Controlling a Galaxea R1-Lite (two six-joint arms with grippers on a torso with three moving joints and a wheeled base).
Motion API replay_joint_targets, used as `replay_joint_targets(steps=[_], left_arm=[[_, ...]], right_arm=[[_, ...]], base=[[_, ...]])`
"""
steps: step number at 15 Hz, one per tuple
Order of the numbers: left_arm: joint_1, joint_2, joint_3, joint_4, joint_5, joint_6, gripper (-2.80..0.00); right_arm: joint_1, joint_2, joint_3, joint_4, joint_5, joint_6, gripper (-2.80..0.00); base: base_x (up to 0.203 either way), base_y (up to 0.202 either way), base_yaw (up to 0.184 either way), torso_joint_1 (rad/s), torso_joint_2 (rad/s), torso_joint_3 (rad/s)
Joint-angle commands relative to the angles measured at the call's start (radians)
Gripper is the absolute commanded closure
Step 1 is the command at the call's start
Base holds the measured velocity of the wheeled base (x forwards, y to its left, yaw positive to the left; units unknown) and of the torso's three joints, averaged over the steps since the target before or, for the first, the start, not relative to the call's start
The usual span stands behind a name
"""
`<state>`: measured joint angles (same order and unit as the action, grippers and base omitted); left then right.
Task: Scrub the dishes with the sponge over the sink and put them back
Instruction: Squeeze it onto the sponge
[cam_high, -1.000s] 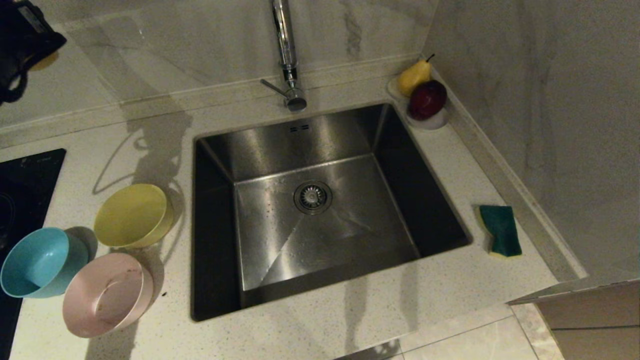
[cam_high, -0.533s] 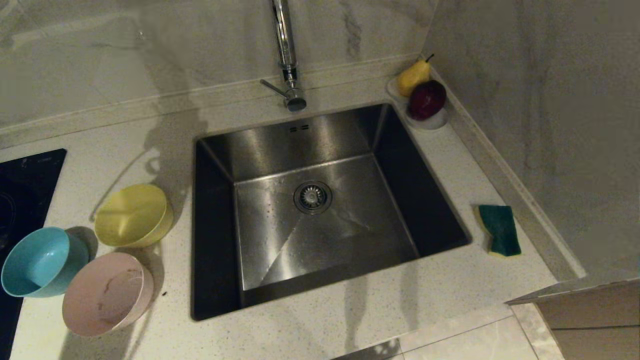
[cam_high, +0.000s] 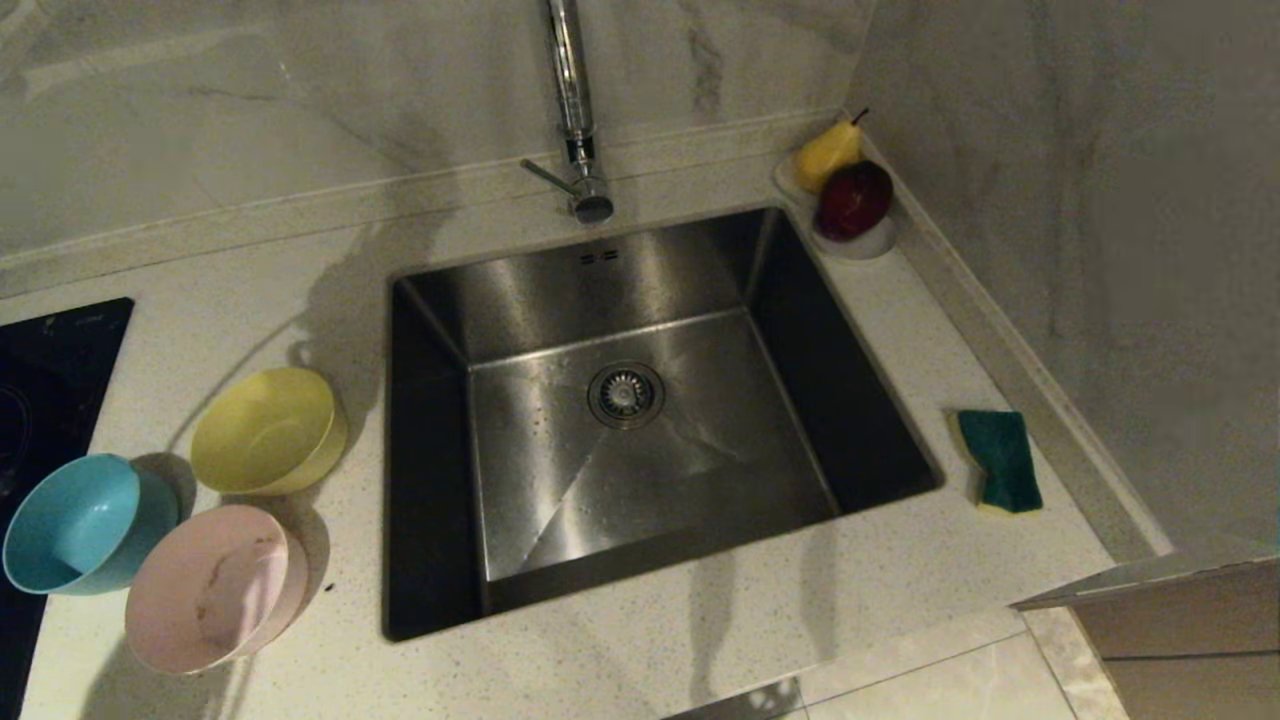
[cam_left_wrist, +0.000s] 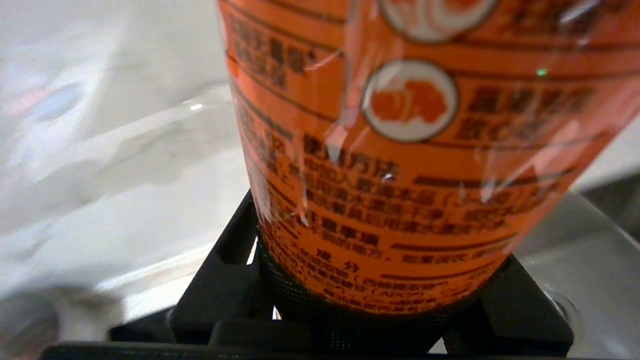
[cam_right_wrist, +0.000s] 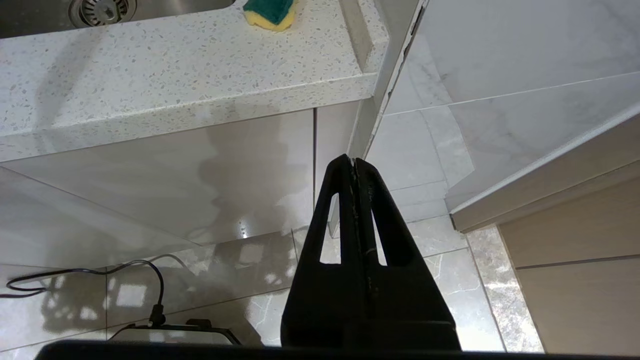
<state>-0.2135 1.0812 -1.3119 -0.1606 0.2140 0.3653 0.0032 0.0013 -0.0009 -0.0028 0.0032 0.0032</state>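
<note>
Orange bottle (cam_left_wrist: 400, 165) clamped in left gripper (cam_left_wrist: 375, 300); right gripper (cam_right_wrist: 354, 165) closed.

Left gripper (cam_left_wrist: 372, 280): jaws spread around an orange bottle (cam_left_wrist: 400, 150), gripping its lower body. Right gripper (cam_right_wrist: 354, 162): fingers pressed together, parked above counter level, pointing toward 12 o'clock.

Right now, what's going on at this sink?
The left gripper is clamped on an orange bottle, out of the head camera's sight. The right gripper hangs shut just past the counter edge. The yellow bowl, blue bowl and smeared pink bowl sit left of the empty sink; the sponge lies on its right.
</note>
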Motion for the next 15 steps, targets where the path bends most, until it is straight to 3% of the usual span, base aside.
replay_joint_targets(steps=[1, 6, 10, 15], left_arm=[[-0.048, -0.003, 0.025, -0.001, -0.006, 0.030, 0.00], [-0.200, 0.032, 0.033, -0.001, 0.004, 0.057, 0.00], [-0.372, 0.102, 0.013, -0.010, 0.013, 0.093, 0.00], [-0.597, 0.220, -0.119, -0.010, 0.102, 0.169, 0.00]], right_arm=[[0.000, 0.000, 0.000, 0.000, 0.000, 0.000, 0.00], [0.000, 0.000, 0.001, 0.000, 0.000, 0.000, 0.00], [0.000, 0.000, 0.001, 0.000, 0.001, 0.000, 0.00], [0.000, 0.000, 0.000, 0.000, 0.001, 0.000, 0.00]], base=[[0.000, 0.000, 0.000, 0.000, 0.00, 0.000], [0.000, 0.000, 0.000, 0.000, 0.00, 0.000], [0.000, 0.000, 0.000, 0.000, 0.00, 0.000], [0.000, 0.000, 0.000, 0.000, 0.00, 0.000]])
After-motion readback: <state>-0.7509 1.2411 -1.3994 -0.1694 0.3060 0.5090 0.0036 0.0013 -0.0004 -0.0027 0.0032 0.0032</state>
